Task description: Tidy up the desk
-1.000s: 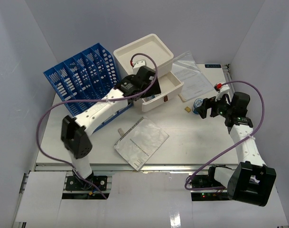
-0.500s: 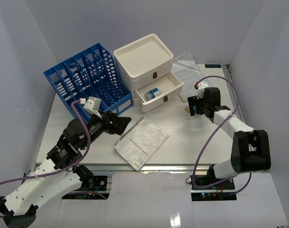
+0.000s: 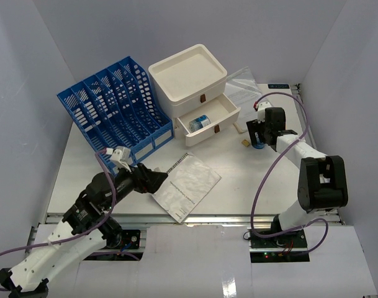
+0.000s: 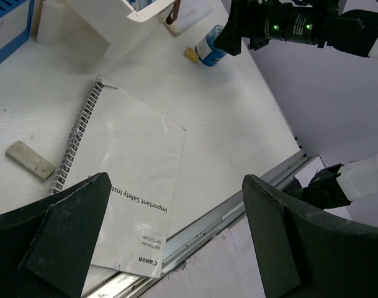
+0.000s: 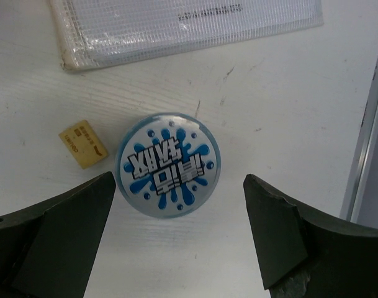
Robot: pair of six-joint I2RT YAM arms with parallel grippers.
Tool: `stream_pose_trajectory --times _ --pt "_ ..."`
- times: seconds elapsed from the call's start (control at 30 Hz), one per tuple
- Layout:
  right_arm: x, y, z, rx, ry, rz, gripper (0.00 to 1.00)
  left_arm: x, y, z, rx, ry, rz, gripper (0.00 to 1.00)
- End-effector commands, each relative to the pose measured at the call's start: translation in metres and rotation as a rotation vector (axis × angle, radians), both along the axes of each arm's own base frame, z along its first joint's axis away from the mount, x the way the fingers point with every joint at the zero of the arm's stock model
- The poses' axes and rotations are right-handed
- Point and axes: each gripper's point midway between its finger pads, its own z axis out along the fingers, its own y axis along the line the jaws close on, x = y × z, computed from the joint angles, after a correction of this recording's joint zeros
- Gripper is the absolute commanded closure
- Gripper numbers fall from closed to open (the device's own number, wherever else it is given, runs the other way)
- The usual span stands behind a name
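Between the wide-spread fingers of the right gripper point(image 5: 176, 245), a round pot with a blue and white lid point(image 5: 168, 164) stands on the desk point(image 5: 275, 99), and no finger touches it. Just beside the pot, on its left in the wrist view, lies a small tan block point(image 5: 83, 143). A little further is a clear plastic sleeve point(image 5: 189, 25) with papers inside. The metal rail point(image 5: 364, 124) of the desk runs near this gripper.

The left gripper point(image 4: 176, 242) also has its jaws spread and holds nothing. It hangs above the near edge of the desk, over a spiral-bound booklet point(image 4: 130, 180) that lies flat. A beige block point(image 4: 30, 160) lies beside the spiral. Further back stand a white drawer box point(image 3: 189, 77) with its drawer pulled out and a blue file rack point(image 3: 111, 105).
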Motion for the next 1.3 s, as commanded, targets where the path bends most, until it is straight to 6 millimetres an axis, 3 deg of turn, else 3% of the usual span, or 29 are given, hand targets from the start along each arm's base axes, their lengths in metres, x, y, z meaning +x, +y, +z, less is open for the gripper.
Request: stream_pose_trajectory --times 0.0,0.13,0.37,0.5,0.6,0.7,0.93,1.0,1.07,1.13,1.27 --pt "0.026 0.007 0.004 0.036 -0.024 0.003 0.08 -0.004 -0.021 -0.008 -0.046 0.05 -0.084 0.02" --pt "0.03 0.007 -0.001 0.088 -0.013 0.005 0.01 -0.001 -0.032 -0.015 -0.085 0.091 -0.1 0.02" --pt "0.02 0.008 -0.011 0.14 0.02 0.043 0.31 0.008 -0.052 -0.011 -0.145 0.126 -0.126 0.02" --pt "0.013 0.01 -0.012 0.161 0.029 0.073 0.54 0.013 -0.066 -0.013 -0.169 0.159 -0.155 0.02" --pt "0.004 0.014 0.0 0.176 0.011 0.107 0.74 0.017 -0.078 -0.012 -0.21 0.165 -0.179 0.02" --pt "-0.016 0.022 0.027 0.197 -0.059 0.192 0.91 0.023 -0.091 -0.02 -0.222 0.213 -0.198 0.02" --pt "-0.088 0.055 0.076 0.181 -0.246 0.609 0.92 0.044 -0.132 -0.02 -0.243 0.293 -0.266 0.02" --pt "-0.122 0.082 0.088 0.209 -0.298 0.833 0.92 0.053 -0.144 -0.014 -0.255 0.299 -0.274 0.02" --pt "-0.152 0.095 0.077 0.213 -0.265 0.999 0.92 0.057 -0.159 -0.019 -0.265 0.322 -0.305 0.02" --pt "-0.178 0.109 0.075 0.289 -0.249 1.109 0.92 0.057 -0.174 -0.009 -0.292 0.311 -0.354 0.02" --pt "-0.2 0.125 0.081 0.36 -0.278 1.247 0.92 0.055 -0.201 -0.017 -0.301 0.337 -0.409 0.02"
